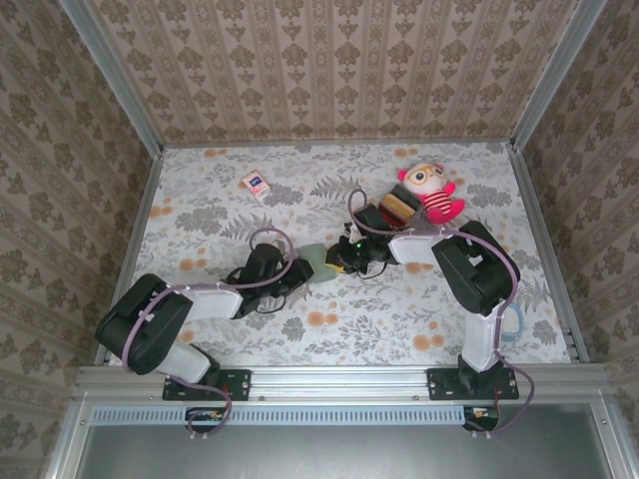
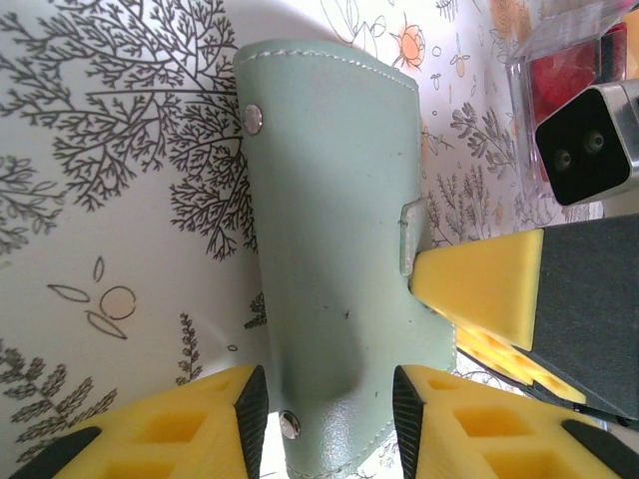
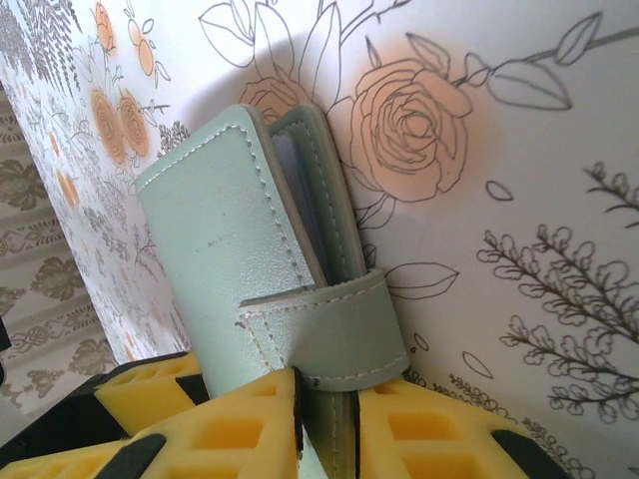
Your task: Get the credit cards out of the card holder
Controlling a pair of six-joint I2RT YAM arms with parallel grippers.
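We find the left fingers (image 2: pixel 250 419) still part open around the card holder (image 2: pixel 329 230) and the right fingers (image 3: pixel 235 429) pinching its strap (image 3: pixel 329 334); we advise peeling it back steadily once the left fingers clamp.

Left arm (image 1: pixel 212 302) and right arm (image 1: pixel 471 267): black joint housings, white link shells, lilac cables (image 1: pixel 268 232) looping alongside. Fingers (image 2: pixel 479 429) yellow, moulded with open cells; black pads (image 2: pixel 253 407) on inner faces. Black bases (image 1: pixel 451 382).

The card holder (image 1: pixel 321 264) lies on table (image 1: pixel 399 329), before toy (image 1: pixel 431 192).
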